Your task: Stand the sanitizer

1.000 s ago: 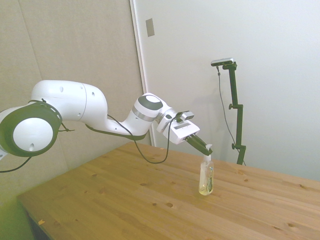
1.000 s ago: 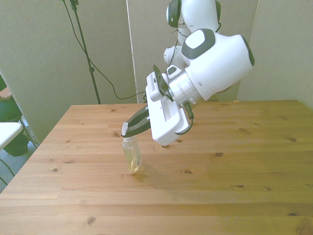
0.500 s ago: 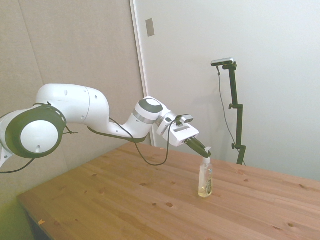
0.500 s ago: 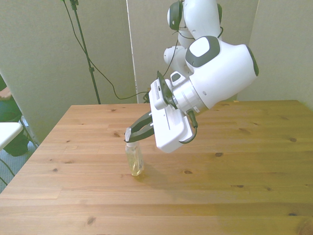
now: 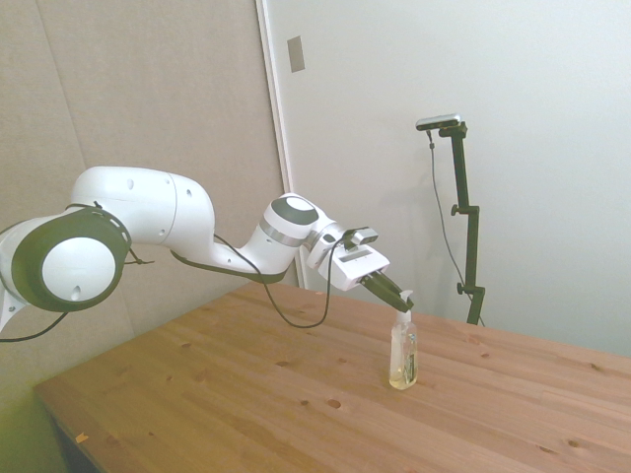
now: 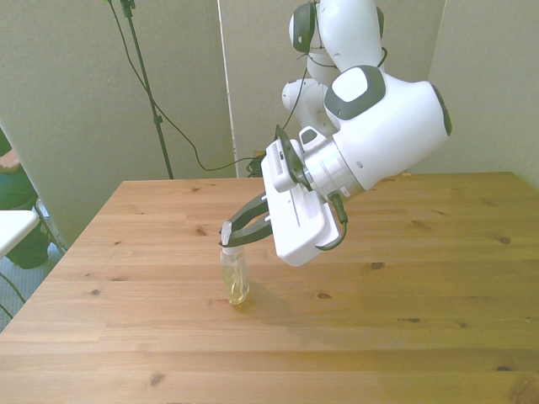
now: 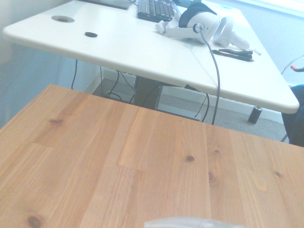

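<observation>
Front view shows the sanitizer (image 6: 235, 279) standing upright on the wooden table (image 6: 404, 286), toward the front view's left. The gripper (image 6: 229, 236) comes down slanted and its two fingers pinch the white pump nozzle (image 6: 227, 245), the arm reaching from behind

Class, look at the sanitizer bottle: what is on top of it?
The tool closes around the sanitizer at its white pump; the pump's top is mostly hidden by the fingers.
</observation>
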Controlling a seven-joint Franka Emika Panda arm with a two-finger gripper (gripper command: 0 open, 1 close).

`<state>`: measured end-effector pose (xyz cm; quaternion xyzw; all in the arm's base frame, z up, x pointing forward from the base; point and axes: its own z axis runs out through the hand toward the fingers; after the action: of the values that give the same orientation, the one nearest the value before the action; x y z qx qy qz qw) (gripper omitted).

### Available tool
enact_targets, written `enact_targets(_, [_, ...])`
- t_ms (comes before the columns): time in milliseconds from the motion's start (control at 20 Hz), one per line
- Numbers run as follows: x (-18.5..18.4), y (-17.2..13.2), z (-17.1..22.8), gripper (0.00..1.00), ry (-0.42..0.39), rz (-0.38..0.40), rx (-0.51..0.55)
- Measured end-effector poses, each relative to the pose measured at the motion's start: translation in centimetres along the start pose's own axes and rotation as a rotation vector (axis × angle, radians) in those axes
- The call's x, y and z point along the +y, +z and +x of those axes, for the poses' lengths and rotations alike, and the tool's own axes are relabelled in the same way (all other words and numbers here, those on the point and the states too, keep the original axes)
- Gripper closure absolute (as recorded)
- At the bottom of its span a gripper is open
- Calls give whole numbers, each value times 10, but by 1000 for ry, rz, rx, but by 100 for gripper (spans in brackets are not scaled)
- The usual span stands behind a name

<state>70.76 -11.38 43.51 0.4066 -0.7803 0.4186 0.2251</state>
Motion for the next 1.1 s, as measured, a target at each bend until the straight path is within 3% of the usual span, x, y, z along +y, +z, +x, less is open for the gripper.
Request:
enact_targets(800, [22, -16, 8, 0, 17, 15, -50])
enact_targets(1100, [23, -37, 20, 0, -7, 28, -142])
